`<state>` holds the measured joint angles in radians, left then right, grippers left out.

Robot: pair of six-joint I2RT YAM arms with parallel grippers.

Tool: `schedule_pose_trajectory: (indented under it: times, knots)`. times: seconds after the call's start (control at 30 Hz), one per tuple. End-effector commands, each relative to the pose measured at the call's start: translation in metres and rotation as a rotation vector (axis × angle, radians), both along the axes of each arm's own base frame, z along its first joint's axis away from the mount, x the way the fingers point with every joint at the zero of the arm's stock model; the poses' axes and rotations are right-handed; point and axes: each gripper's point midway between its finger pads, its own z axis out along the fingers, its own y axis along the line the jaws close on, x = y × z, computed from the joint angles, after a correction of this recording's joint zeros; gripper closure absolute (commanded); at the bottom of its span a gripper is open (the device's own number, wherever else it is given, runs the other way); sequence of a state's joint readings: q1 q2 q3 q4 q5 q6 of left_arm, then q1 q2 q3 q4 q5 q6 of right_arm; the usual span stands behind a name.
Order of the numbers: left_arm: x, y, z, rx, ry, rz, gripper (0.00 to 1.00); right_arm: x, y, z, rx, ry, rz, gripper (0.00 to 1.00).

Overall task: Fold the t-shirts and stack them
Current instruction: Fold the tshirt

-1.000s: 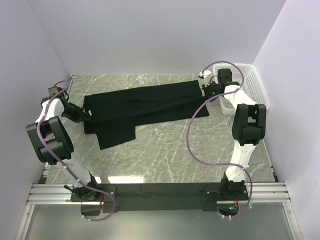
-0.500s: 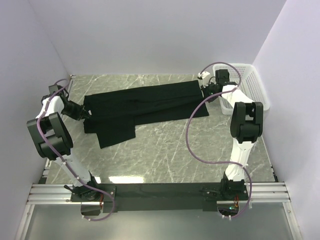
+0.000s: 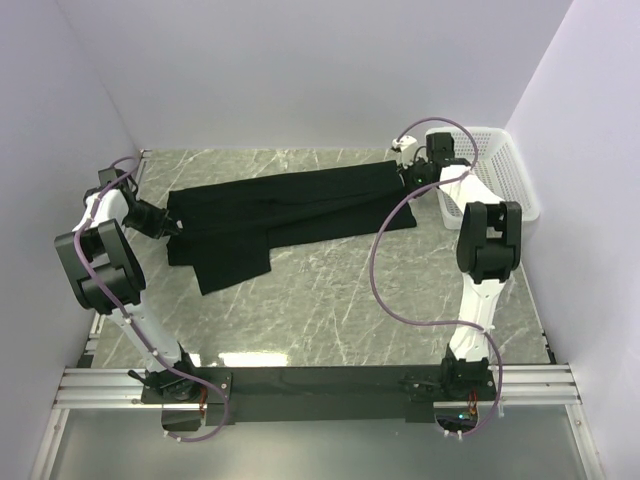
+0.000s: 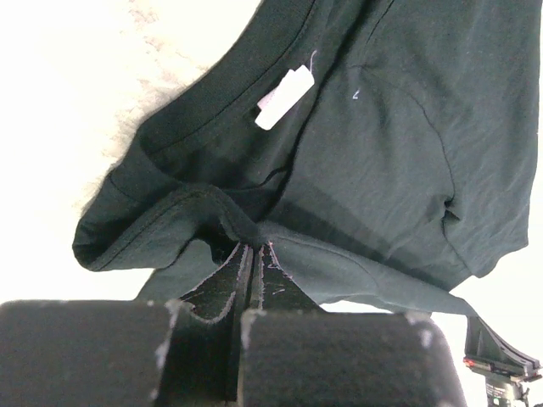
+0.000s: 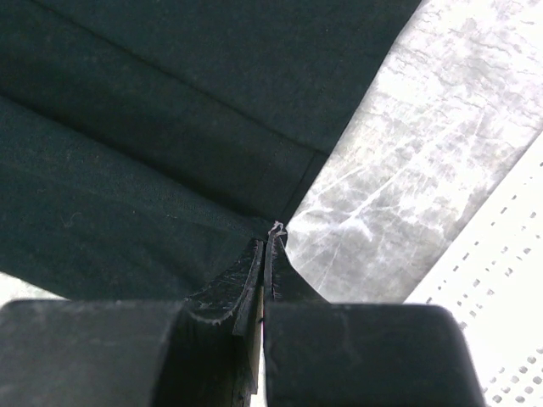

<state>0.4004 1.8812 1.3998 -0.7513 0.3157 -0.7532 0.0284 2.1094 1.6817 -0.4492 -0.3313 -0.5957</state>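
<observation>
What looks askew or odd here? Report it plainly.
The t-shirt, pinched at opposite ends by the shut left gripper and right gripper, lies unevenly: one flap juts toward the near side past the long fold, and the white neck label sticks out. Nothing looks damaged.

No legible txt in any view. Only candidate: white neck label point(image 4: 286, 97) on black t-shirt point(image 4: 382, 161), seen by left wrist cam. Its face looks blank, any print too small to make out. Top + right wrist cams: nothing readable.
</observation>
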Motion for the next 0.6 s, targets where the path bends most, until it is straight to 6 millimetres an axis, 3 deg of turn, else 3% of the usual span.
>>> schedule_pose_trajectory:
  times: [0.0,0.57]
  knots:
    - [0.016,0.014,0.009,0.047,-0.045,0.013,0.99,0.017,-0.001,0.014,-0.020,-0.057,-0.018,1.00]
    - [0.028,0.017,0.009,0.037,-0.052,0.012,0.99,0.024,-0.001,0.011,-0.033,-0.051,-0.032,0.96]
